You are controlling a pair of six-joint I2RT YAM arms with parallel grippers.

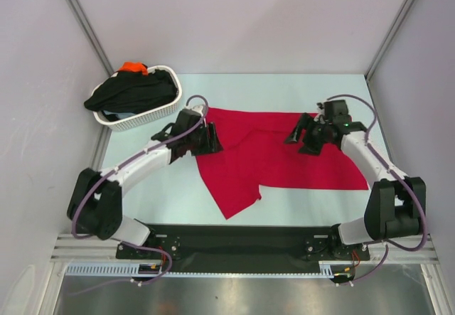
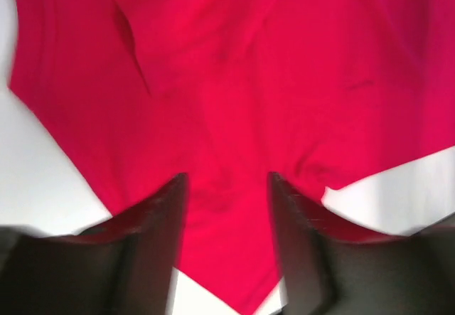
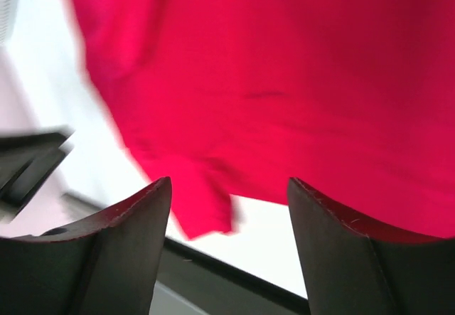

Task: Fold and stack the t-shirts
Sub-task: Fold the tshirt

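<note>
**Top view.** Bright, even, diffuse light falls from above. The red t-shirt (image 1: 274, 155) is sharp and saturated, and the shadows near it are faint and soft-edged.

**Wrist views.** The same shirt is soft and smeared by motion blur, worst along its left edge. The table (image 2: 43, 180) bordering it washes out to near white.
</note>
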